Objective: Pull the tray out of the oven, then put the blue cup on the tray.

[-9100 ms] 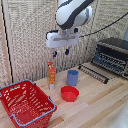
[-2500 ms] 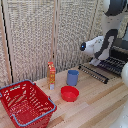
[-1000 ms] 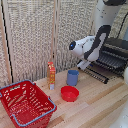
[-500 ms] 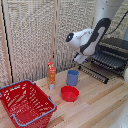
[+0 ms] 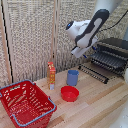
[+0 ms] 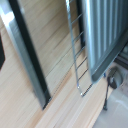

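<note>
The black and silver oven (image 5: 114, 50) stands at the exterior view's right with its door (image 5: 94, 72) dropped down. The tray (image 5: 107, 61), a dark rack of thin bars, sticks out of the oven mouth over the door. The blue cup (image 5: 73, 77) stands upright on the wooden table, left of the door. My gripper (image 5: 78, 50) hangs in the air near the oven, apart from it and off the tray; its jaws are too blurred to read. The blurred wrist view shows thin wire bars (image 6: 76, 60) and a dark door frame (image 6: 27, 60) over wood.
A shallow red bowl (image 5: 69, 93) lies just in front of the cup. A red and yellow box (image 5: 51, 75) stands to the cup's left. A red mesh basket (image 5: 25, 102) fills the front left. A slatted wall (image 5: 30, 35) backs the table.
The arm has come down and moved to the exterior view's right until it is near the oven. The tray now sticks out over the door.
</note>
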You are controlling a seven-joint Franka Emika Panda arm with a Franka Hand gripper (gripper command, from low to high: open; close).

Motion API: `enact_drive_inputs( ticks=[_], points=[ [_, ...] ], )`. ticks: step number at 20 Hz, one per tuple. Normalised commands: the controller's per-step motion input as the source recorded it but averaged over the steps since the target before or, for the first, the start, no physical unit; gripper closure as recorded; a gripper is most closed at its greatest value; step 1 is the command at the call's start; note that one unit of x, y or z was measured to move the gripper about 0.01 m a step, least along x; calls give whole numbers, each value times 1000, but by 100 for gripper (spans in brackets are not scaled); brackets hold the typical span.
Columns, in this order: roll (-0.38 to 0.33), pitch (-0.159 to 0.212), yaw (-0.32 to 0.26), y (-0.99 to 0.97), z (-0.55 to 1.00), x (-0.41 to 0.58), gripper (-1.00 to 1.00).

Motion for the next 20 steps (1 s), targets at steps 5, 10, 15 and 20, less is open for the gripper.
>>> enact_drive_inputs(
  ticks=[5, 10, 15, 20],
  points=[
    [271, 16, -210, 255, 266, 0, -100],
    [272, 18, -210, 249, 259, 0, -100],
    [236, 5, -223, 283, 230, -5, -100],
    [97, -53, -236, 477, 15, -44, -100]
  ],
)
